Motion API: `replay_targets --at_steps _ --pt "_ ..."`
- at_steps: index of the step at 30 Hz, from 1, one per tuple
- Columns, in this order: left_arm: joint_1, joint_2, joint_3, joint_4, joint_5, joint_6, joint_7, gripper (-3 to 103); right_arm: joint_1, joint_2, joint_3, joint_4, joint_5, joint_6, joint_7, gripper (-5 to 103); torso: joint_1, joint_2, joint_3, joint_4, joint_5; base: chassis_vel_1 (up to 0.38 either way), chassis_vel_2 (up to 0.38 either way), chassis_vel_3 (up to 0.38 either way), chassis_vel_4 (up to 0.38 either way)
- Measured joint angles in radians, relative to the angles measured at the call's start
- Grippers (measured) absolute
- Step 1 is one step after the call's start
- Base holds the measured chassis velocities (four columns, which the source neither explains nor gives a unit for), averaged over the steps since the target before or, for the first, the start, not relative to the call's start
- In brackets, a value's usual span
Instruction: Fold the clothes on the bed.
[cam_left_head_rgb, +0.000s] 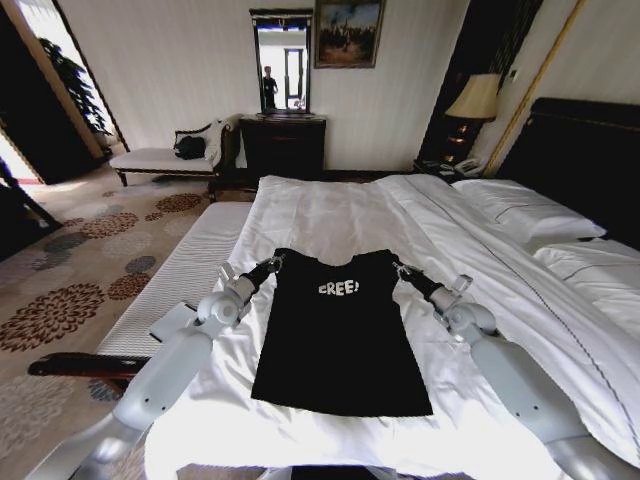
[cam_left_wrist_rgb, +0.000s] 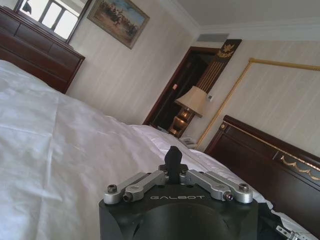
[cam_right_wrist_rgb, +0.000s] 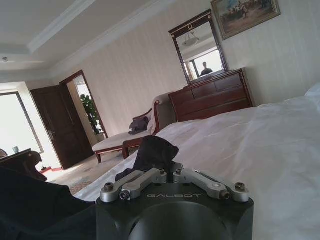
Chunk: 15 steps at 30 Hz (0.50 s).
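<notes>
A black short-sleeved soft-fabric T-shirt with white "FREE!" lettering lies with its upper part raised off the large white-duveted bed. The left gripper and right gripper have their fingers pinched closed on its two shoulders.

open white duvet beyond T-shirt, pillows crowding the right

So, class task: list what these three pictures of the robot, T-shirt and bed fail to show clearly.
- Head view: the sleeves of the black T-shirt are folded under or bunched at the left tool and right tool.
- Left wrist view: the left tool's own body hides what it grips.
- Head view: the bed's right side is cut off.
</notes>
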<state>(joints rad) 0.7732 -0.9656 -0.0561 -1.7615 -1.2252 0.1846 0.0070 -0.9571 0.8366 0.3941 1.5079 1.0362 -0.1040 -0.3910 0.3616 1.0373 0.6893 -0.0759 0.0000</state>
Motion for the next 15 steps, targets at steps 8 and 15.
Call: replay_targets --at_steps 8,15 --pt "0.131 0.046 -0.045 -0.065 0.031 -0.005 0.0 2 -0.17 0.008 0.102 0.123 -0.031 0.01 0.0 1 0.0 0.0 0.0 0.0003 0.0 0.0 0.0 0.0 0.0" --pt "0.26 0.049 -0.095 -0.127 0.083 -0.02 0.0 2 -0.365 0.05 0.195 0.228 -0.076 0.036 -0.009 1 0.0 0.0 0.0 0.0004 -0.0001 0.0 0.0 0.0 0.0"
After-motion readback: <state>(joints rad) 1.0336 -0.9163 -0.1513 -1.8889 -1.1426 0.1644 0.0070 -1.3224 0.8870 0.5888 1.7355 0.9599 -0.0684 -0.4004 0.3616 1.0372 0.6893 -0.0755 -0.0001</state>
